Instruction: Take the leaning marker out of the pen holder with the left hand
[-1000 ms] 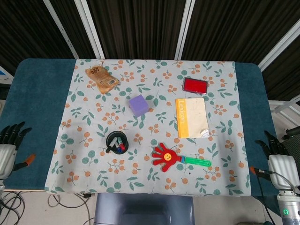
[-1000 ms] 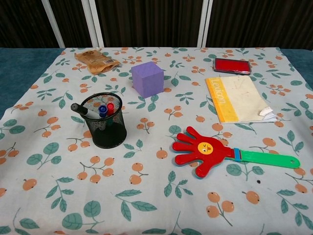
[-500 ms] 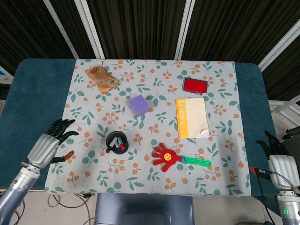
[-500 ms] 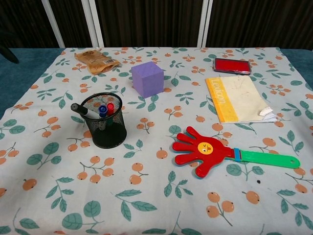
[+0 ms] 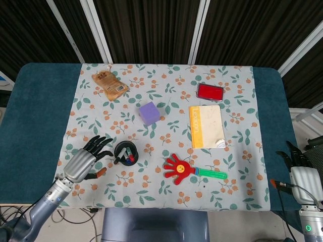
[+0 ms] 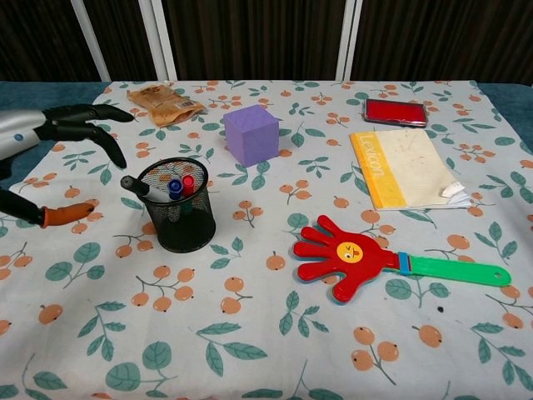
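Observation:
A black mesh pen holder (image 5: 125, 153) (image 6: 177, 206) stands on the floral cloth left of centre. A black marker (image 6: 138, 187) (image 5: 119, 157) leans over its left rim, and a blue and a red marker stand inside. My left hand (image 5: 85, 159) (image 6: 52, 132) hovers just left of the holder, fingers spread and holding nothing, its fingertips a short gap from the leaning marker. My right hand (image 5: 302, 174) hovers open at the table's right edge, far from the holder, seen only in the head view.
A purple cube (image 5: 149, 113) (image 6: 251, 134) sits behind the holder. A red hand-shaped clapper with a green handle (image 5: 192, 171) (image 6: 375, 261) lies to its right. A yellow notebook (image 5: 206, 125), a red case (image 5: 210, 92) and a brown snack packet (image 5: 110, 84) lie farther back.
My left hand has swung in from the table's left edge onto the cloth and now hovers beside the pen holder. The right hand and all objects stay put.

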Robot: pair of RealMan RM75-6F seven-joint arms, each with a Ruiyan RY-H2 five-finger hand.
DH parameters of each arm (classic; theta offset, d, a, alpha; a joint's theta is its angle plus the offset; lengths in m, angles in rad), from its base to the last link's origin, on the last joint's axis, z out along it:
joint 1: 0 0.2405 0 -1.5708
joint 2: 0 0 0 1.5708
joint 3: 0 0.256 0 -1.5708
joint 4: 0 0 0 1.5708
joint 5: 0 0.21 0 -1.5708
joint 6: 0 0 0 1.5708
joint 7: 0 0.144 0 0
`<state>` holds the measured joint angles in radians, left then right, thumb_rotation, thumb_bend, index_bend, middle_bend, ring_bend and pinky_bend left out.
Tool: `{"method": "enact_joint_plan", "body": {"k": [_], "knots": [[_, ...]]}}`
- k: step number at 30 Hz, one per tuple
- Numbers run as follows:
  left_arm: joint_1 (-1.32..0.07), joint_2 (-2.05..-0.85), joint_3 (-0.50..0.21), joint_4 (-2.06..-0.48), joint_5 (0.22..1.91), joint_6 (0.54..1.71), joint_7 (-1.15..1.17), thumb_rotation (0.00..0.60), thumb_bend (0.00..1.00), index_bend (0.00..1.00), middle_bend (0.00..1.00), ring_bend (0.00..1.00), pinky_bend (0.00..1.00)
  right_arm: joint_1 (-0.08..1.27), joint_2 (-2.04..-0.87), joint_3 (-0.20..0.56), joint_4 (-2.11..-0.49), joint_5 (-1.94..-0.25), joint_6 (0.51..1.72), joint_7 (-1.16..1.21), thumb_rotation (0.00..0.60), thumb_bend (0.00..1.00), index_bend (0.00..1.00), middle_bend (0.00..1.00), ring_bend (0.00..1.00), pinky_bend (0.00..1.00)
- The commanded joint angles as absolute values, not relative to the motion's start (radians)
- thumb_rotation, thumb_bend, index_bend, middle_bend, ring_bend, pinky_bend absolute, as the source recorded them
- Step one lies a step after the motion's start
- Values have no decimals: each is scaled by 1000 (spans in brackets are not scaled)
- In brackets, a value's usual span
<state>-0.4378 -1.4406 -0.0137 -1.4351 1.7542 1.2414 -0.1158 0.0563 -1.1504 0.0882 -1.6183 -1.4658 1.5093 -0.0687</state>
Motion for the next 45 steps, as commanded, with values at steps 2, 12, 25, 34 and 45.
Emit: {"method": "enact_joint_plan", "body": {"k": [2, 12, 25, 34, 45], "knots": [[-454, -1465, -18, -1421, 1740, 1237, -111, 600, 311, 368, 65, 0, 0, 57, -1150, 88, -1619, -1464, 1507, -68, 600, 54, 240, 33, 91, 192], [-482, -1505, -31, -1403, 1723, 1247, -108, 600, 355, 428, 80, 0, 0, 56, -1149, 88, -1620, -1461, 1505, -71, 600, 54, 240, 33, 91, 191], [-505, -1519, -34, -1399, 1684, 1231, -79, 600, 356, 451, 80, 0, 0, 56, -1148, 90, -1623, -1456, 1503, -74, 600, 54, 240, 33, 91, 191], [-519, -1525, -27, -1399, 1669, 1215, -63, 600, 356, 459, 81, 0, 0, 55, -1147, 91, -1624, -1453, 1502, -75, 600, 54, 240, 33, 91, 192], [-532, -1526, -15, -1403, 1661, 1202, -56, 600, 356, 464, 80, 0, 0, 55, -1147, 91, -1626, -1451, 1501, -78, 600, 54, 240, 33, 91, 192]]}}
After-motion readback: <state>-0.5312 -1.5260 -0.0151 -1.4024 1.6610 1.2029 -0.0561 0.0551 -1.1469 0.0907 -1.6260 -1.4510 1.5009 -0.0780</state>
